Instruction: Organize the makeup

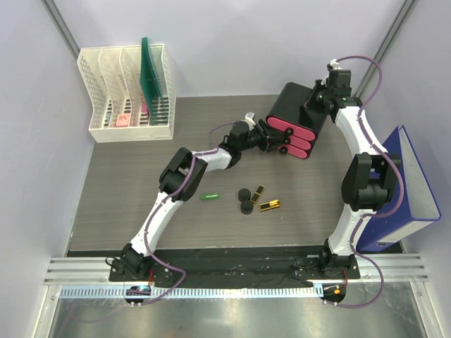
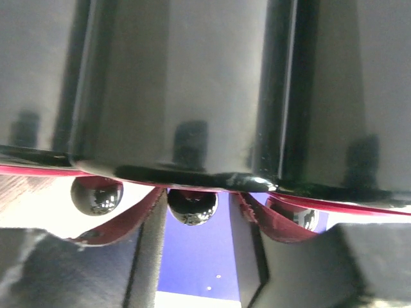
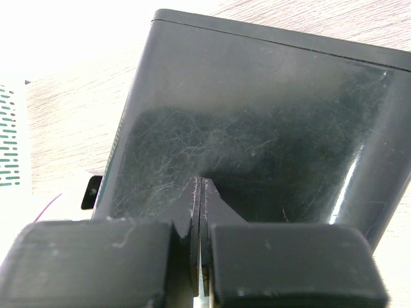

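Note:
The makeup lies loose mid-table: a slim green tube (image 1: pixel 210 196), two black round compacts (image 1: pixel 244 193) (image 1: pixel 246 208) and two gold-black sticks (image 1: pixel 258 191) (image 1: pixel 270 205). Behind them the black box with pink drawer fronts (image 1: pixel 296 113) sits tilted. My left gripper (image 1: pixel 271 137) is at the drawer fronts. In the left wrist view its fingers (image 2: pixel 149 244) stand open either side of the middle black knob (image 2: pixel 191 206), with a slim gap on the right. My right gripper (image 1: pixel 318 98) (image 3: pixel 201 183) is shut, empty, its tips against the box's black top.
A white mesh file rack (image 1: pixel 106 88) stands at the back left, holding a green board (image 1: pixel 151 70) and a small pink block (image 1: pixel 123 120). A blue binder (image 1: pixel 405 183) leans at the right edge beside the right arm.

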`<act>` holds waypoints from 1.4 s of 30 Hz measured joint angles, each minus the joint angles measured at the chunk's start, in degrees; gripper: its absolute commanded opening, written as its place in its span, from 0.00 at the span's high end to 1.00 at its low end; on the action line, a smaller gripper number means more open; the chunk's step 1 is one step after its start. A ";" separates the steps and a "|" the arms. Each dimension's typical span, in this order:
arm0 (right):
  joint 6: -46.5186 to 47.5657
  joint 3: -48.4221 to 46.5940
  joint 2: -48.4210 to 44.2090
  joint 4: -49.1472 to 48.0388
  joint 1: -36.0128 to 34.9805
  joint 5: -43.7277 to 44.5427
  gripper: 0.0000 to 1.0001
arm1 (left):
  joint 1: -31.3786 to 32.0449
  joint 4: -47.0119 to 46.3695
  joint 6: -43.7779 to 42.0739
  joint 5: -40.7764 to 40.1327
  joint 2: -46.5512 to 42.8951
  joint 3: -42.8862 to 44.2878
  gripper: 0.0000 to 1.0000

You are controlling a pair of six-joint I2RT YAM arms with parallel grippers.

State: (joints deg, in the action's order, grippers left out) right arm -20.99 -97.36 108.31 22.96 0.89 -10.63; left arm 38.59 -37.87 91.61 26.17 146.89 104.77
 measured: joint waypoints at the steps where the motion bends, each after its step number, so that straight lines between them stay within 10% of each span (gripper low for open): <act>1: 0.00 0.00 0.00 -0.02 0.00 -0.02 0.99 | 0.04 0.00 0.02 -0.02 0.00 0.04 0.53; 12: -0.17 0.09 0.07 -0.26 0.00 -0.28 0.99 | 0.24 0.11 1.03 0.00 0.33 0.11 1.00; 42: -0.96 0.02 1.40 -2.84 -0.42 -2.82 0.99 | -4.02 -7.23 1.03 2.97 -3.74 -10.12 1.00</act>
State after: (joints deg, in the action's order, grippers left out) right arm -21.96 -97.34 109.71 20.12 0.47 -13.45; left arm 34.57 -45.10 92.64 29.15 143.15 94.65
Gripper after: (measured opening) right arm 0.014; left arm 0.329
